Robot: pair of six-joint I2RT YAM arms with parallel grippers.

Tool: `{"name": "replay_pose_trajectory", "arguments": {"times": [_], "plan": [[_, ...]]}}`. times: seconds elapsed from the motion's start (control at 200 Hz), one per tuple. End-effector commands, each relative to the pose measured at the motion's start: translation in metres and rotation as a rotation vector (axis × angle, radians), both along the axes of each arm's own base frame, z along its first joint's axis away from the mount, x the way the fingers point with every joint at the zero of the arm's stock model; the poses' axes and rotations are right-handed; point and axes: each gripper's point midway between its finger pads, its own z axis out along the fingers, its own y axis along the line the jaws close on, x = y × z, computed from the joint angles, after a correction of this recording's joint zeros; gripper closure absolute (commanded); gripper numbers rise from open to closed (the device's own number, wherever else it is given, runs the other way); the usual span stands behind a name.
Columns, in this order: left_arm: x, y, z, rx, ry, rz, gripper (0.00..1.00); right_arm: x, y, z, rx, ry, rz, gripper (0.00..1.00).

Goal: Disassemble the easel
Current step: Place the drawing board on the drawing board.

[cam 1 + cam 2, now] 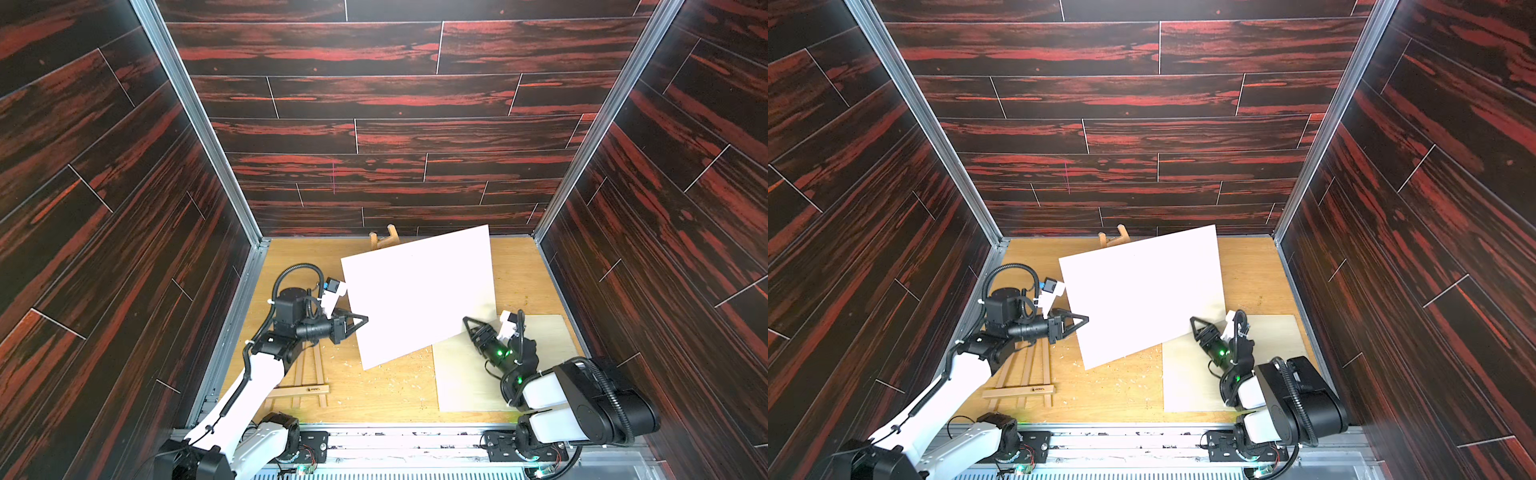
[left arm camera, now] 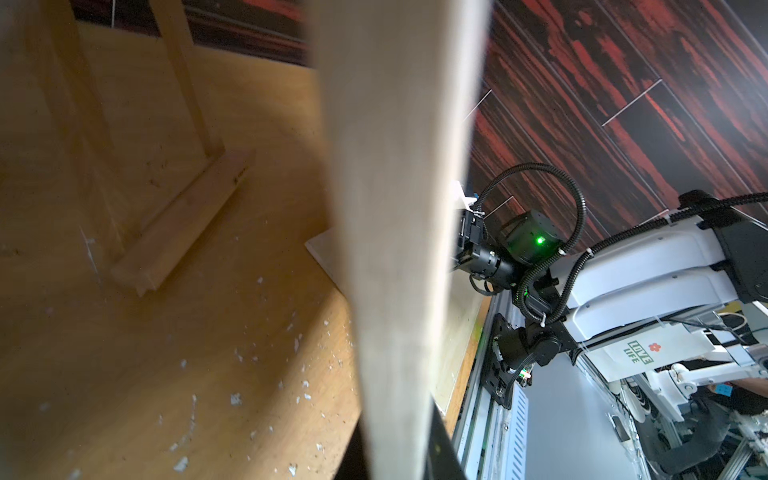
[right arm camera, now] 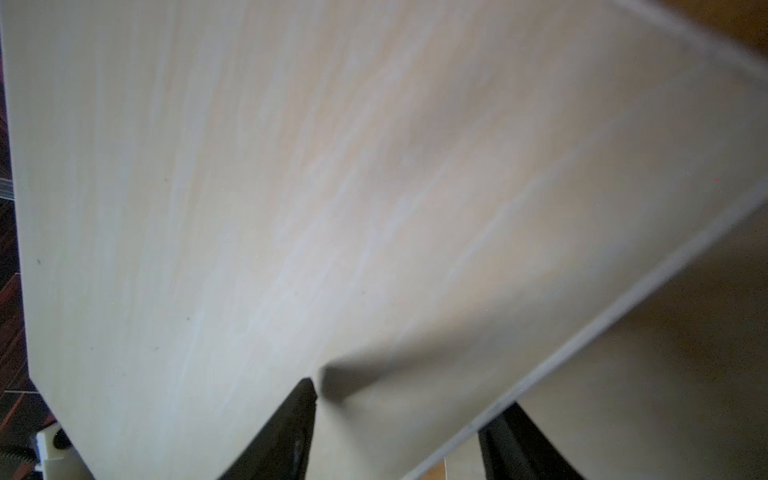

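Right wrist alone shows right pincer [image 3: 403, 403] gaping astride board [image 3: 291, 187] edge | in a top view, left pincer [image 1: 365, 320] clamps board.

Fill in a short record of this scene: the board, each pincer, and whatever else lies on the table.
White board: held tilted over the table
Left pincer: shut on the board's edge
Right pincer: open, jaws astride the board's opposite lower edge
Easel frame: flat on the table, on the left pincer's side
Pale panel: flat on the table, below the right pincer
Wooden top: peeks out behind the board
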Motion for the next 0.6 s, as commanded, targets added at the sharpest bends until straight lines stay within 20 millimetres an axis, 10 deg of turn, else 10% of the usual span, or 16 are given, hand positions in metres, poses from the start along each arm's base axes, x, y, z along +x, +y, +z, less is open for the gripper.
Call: {"name": "replay_pose_trajectory", "arguments": {"times": [0.0, 0.591], "plan": [[-0.016, -0.002, -0.038, 0.089, 0.126, 0.004, 1.00, -0.008, 0.020, 0.095, 0.100, -0.372, 0.086, 0.37], [-0.007, -0.005, -0.051, 0.113, 0.216, 0.052, 1.00, -0.038, 0.031, 0.026, 0.136, -0.079, 0.143, 0.36]]}}
